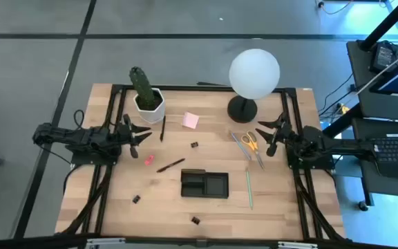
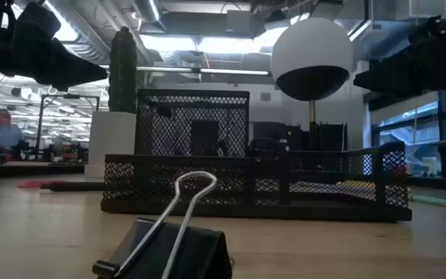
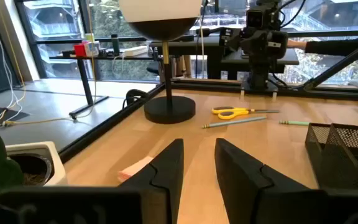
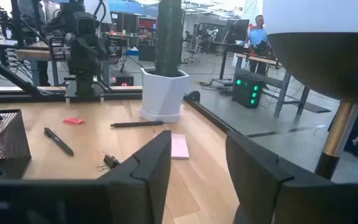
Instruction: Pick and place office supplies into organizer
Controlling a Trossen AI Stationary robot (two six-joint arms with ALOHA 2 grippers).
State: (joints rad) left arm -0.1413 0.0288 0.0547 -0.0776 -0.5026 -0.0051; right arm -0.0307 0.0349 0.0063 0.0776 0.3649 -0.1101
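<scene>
The left gripper (image 1: 144, 133) stood at the table's left edge, fingers parted with a narrow gap and holding nothing; the pink-red eraser (image 1: 148, 160) lay just ahead of it. The right gripper (image 1: 267, 134) waited at the right edge, fingers moderately apart and empty, with the yellow-handled scissors (image 1: 250, 142) just before it. The organizer (image 1: 204, 184) sat between both grippers, nearer the front.

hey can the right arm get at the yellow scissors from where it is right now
Probably yes. The right gripper hovers open at the table's right edge, and the yellow scissors lie flat just in front of it with nothing between. The lamp base stands close by but off to one side.
</scene>
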